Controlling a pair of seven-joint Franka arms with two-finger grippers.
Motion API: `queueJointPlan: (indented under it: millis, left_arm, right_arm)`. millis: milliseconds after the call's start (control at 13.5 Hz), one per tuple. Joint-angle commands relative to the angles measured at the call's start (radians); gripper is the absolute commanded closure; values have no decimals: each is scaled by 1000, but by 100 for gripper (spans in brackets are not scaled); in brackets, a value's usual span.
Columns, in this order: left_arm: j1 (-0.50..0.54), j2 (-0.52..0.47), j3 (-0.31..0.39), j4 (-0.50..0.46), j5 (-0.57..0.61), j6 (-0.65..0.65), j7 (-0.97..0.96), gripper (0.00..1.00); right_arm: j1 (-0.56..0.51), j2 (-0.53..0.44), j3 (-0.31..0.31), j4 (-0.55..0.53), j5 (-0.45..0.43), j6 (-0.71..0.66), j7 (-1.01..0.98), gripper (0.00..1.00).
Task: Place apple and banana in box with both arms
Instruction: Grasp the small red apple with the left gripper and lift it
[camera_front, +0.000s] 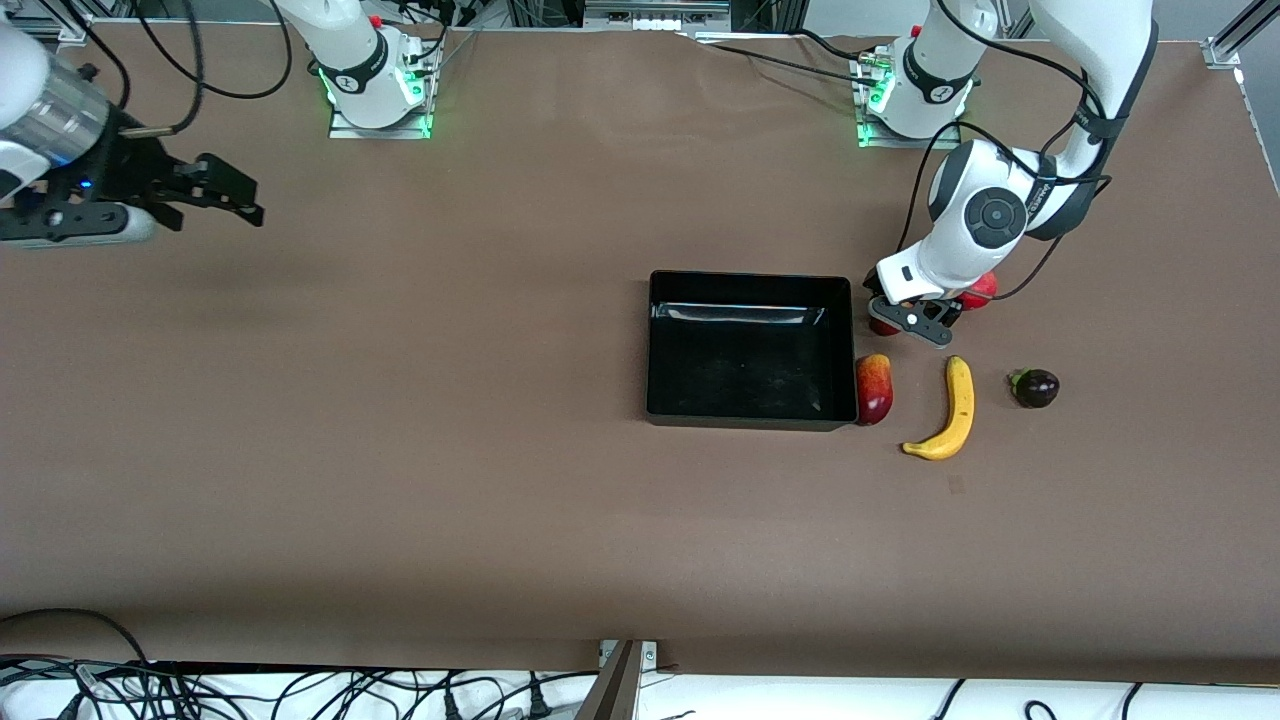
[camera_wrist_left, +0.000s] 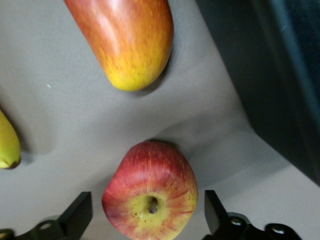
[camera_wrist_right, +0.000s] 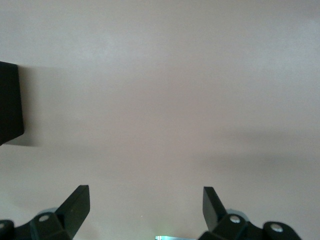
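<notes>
Left gripper (camera_wrist_left: 147, 217), open, straddles the small round red-yellow apple (camera_wrist_left: 150, 195) on the brown desk (camera_front: 400, 450); closing off-centre could roll it away. Right gripper (camera_wrist_right: 145, 210) moves open.

Apple (camera_wrist_left: 150, 195) beside box (camera_front: 750, 415) corner; banana (camera_front: 950, 412) nearer camera.

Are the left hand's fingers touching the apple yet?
Apart. In the left wrist view both fingers of the left hand flank the apple, with brown table visible between each finger and the fruit.
</notes>
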Motion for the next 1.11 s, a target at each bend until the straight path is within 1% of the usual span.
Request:
queueJointPlan:
  millis: [0, 74, 149, 223, 297, 446, 520, 594, 669, 743, 817, 891, 1040]
  left_arm:
    - [2, -1, -3, 6, 18, -4, 2, 84]
    - [4, -11, -3, 23, 18, -36, 5, 92]
    - [11, -40, -4, 55, 18, -103, 8, 100]
    - [10, -65, -4, 116, 18, -205, 2, 100]
    - [2, -68, -4, 200, 16, -328, -2, 100]
    - [-7, -36, -6, 419, -6, -575, -4, 99]
    - [-25, -9, -6, 499, -57, -655, -40, 98]
    - [-64, 13, -7, 536, -115, -676, -123, 96]
    - [-106, 30, -11, 547, -135, -668, -240, 95]
    - [-160, 59, -11, 564, -135, -645, -389, 95]
    - [-203, 91, -11, 570, -134, -613, -530, 94]
    - [-234, 123, -11, 560, -125, -555, -615, 92]
    - [-280, 178, -9, 522, -123, -448, -688, 91]
  right_arm:
    - [-103, -25, 100, -18, -35, -3, -30, 0]
    - [-102, -27, 105, -18, -46, -3, -30, 0]
    - [-102, -25, 108, -18, -49, -2, -28, 0]
    - [-100, -24, 110, -16, -65, -2, -24, 0]
    - [-99, -22, 110, -13, -83, 0, -16, 0]
    - [-99, -16, 108, 1, -88, 6, -13, 0]
    - [-99, -10, 107, 19, -89, 1, -15, 0]
    - [-99, -6, 107, 27, -118, 3, -15, 0]
    - [-99, -4, 107, 37, -167, 9, -12, 0]
    - [-99, -4, 107, 38, -183, 12, -10, 0]
    - [-99, 2, 107, 41, -177, 13, -7, 0]
    - [-100, 13, 104, 56, -169, 6, -5, 0]
    - [-99, 14, 105, 59, -135, 1, 24, 0]
